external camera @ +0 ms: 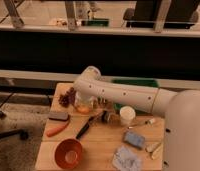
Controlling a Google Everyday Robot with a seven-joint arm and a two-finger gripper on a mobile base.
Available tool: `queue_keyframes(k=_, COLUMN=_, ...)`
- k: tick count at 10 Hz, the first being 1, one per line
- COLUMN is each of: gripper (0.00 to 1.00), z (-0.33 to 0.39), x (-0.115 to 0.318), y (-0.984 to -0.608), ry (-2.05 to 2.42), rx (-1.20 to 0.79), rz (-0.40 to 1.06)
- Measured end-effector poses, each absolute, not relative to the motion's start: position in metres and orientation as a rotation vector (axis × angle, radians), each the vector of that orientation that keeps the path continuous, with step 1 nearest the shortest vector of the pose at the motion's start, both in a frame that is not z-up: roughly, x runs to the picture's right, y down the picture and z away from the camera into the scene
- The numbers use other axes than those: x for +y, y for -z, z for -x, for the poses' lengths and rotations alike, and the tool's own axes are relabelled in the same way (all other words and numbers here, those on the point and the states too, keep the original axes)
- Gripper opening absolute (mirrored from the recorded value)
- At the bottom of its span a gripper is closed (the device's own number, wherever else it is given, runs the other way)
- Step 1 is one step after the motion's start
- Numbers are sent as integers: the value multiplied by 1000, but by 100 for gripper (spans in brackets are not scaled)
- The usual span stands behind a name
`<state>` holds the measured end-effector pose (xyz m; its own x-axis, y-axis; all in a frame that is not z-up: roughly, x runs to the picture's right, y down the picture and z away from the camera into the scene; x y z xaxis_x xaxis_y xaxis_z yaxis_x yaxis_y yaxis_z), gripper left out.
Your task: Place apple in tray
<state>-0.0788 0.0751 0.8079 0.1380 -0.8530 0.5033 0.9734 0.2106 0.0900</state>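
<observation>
My end effector (84, 101) hangs down at the rear left of the table (103, 141), right over the apple (83, 108); whether it grips the fruit I cannot tell. The green tray (138, 82) lies behind my arm (128, 96), at the far edge, apart from the apple.

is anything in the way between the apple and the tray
A utensil, and the robot's arm: it crosses before the tray, hiding most of it. The gripper hangs over the apple, left of the tray. The white cup stands off that line, nearer the camera.
</observation>
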Motion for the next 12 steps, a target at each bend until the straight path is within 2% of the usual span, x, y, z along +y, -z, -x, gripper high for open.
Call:
queue_keyframes(k=2, gripper=0, z=68, x=57, y=-808, ry=1245, rx=-487, rz=306)
queue_keyframes(k=7, gripper=0, z=35, x=-6, y=-836, ry=821, rx=-372, rz=343)
queue_keyframes(k=12, gripper=0, z=11, x=-44, y=-867, ry=599, rx=-285, rz=338)
